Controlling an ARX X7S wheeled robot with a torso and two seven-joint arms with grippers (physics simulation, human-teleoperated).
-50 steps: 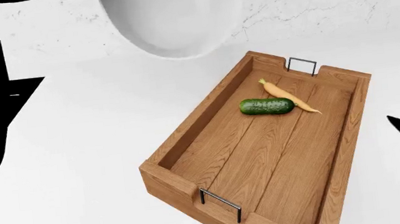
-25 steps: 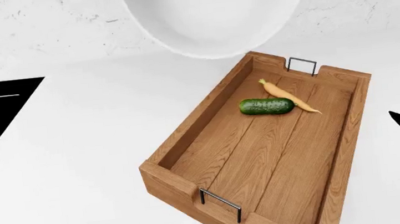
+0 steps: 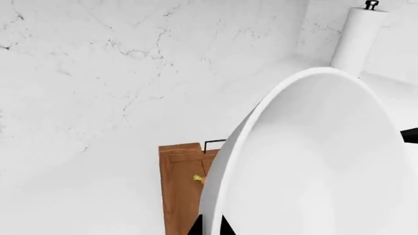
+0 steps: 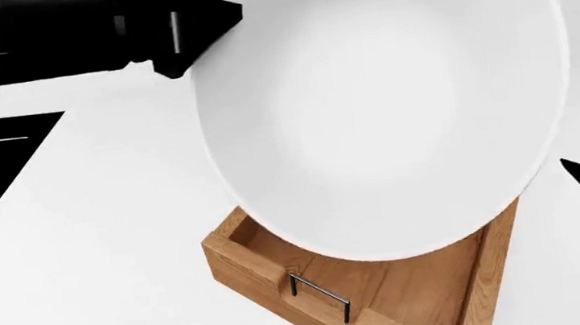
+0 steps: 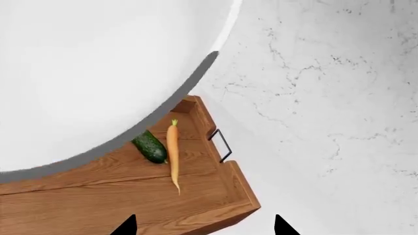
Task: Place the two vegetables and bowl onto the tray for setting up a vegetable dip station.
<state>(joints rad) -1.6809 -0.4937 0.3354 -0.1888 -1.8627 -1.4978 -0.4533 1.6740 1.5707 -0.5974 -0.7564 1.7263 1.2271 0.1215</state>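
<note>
Head view: the left gripper (image 3: 210,226) pinches the large glossy white bowl's (image 4: 381,104) rim, carrying it above the brown wooden tray (image 4: 423,294). The pale-orange carrot (image 5: 174,155) and green cucumber (image 5: 150,147) lie near its far end, so lower it level at the near end. The right gripper's (image 5: 203,226) fingers are spread.

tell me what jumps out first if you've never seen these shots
The big white bowl fills most of the head view, held in the air over the wooden tray, with the left gripper at its rim. Beneath it, in the right wrist view, the cucumber and carrot already lie side by side on the tray near one wire handle.
</note>
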